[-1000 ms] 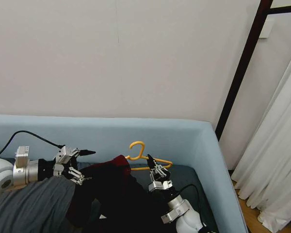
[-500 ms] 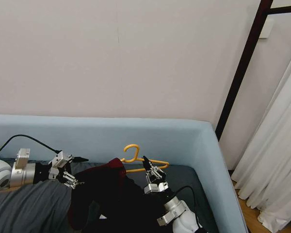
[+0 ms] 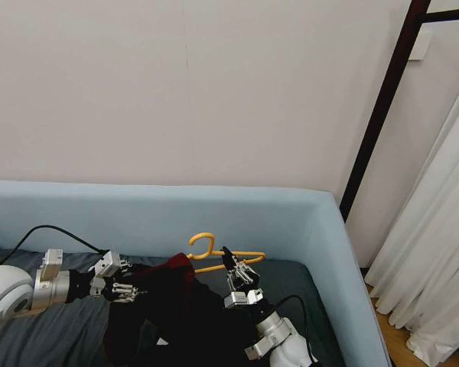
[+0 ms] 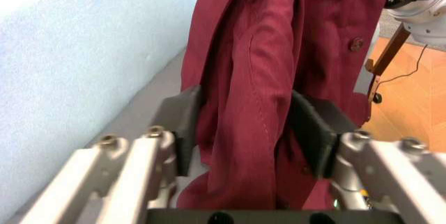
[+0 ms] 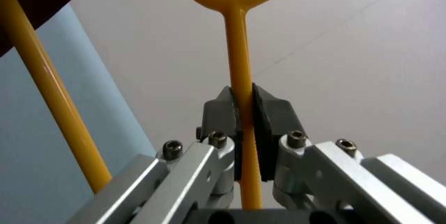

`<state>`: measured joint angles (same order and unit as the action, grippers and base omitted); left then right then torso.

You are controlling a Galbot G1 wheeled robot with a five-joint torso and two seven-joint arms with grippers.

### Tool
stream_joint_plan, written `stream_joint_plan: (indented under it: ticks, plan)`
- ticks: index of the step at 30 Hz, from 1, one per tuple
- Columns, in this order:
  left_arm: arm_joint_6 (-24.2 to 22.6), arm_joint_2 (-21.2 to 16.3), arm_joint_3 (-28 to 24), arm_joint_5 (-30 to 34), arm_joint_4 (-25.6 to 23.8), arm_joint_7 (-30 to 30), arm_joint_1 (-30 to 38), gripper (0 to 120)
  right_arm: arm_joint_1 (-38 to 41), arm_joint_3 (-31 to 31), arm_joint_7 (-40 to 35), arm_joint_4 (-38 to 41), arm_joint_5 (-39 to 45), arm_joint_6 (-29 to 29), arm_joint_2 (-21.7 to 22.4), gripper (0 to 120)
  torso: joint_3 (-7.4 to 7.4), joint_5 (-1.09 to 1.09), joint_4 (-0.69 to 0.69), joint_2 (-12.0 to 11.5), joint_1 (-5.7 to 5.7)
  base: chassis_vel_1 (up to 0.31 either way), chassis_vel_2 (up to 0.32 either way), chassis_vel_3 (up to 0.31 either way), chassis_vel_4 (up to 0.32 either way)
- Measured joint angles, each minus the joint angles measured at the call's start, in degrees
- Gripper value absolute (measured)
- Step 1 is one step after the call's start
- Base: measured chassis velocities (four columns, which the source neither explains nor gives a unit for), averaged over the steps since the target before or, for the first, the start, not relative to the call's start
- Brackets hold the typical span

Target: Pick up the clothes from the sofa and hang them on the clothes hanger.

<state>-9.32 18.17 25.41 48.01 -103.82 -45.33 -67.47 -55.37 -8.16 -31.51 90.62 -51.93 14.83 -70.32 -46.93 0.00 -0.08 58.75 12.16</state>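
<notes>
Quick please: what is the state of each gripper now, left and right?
Left gripper: closing around a fold of the dark red garment.
Right gripper: closed on the thin bar of the yellow hanger.

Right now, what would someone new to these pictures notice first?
The yellow hanger stands out, pinched by its thin rod in the right gripper above the light blue sofa. Next to it, a dark red garment appears draped off the hanger's end, and the left gripper is closing around a fold of it from the robot's left.
</notes>
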Motion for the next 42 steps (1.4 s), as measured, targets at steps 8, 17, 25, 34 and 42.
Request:
stream_joint_plan:
  ticks: [8,17,25,34,42]
  plan:
    - [0.8,0.2,0.5,-0.6,-0.1,0.0,-1.0,16,0.2,0.0,0.0,0.4,0.0,1.3,0.3,5,0.0,0.0,0.0,0.0,0.0,0.0,0.0,0.0,0.0]
    - [2.0,0.4,1.0,-1.1,0.2,-0.3,-1.5,5,0.4,-0.4,0.2,1.2,1.9,2.1,1.0,5,0.0,0.0,0.0,0.0,0.0,0.0,0.0,0.0,0.0]
    - [2.3,1.6,1.2,-0.8,0.5,-0.5,-1.9,1,0.0,-1.3,1.4,2.1,7.8,3.0,2.2,29,0.0,0.01,0.0,0.0,0.0,0.0,0.0,0.0,0.0]
    - [2.3,2.3,0.8,-1.0,1.7,-0.2,-1.1,1,-2.9,-3.2,8.5,4.2,25.2,8.3,4.1,58,0.0,0.0,0.0,0.0,0.0,0.0,0.0,0.0,0.0]
    - [4.0,2.6,0.4,-4.6,5.3,-0.9,-1.1,1,-4.4,-4.9,15.1,2.3,53.6,-3.2,6.0,87,0.0,0.0,0.0,0.0,0.0,0.0,0.0,0.0,0.0]
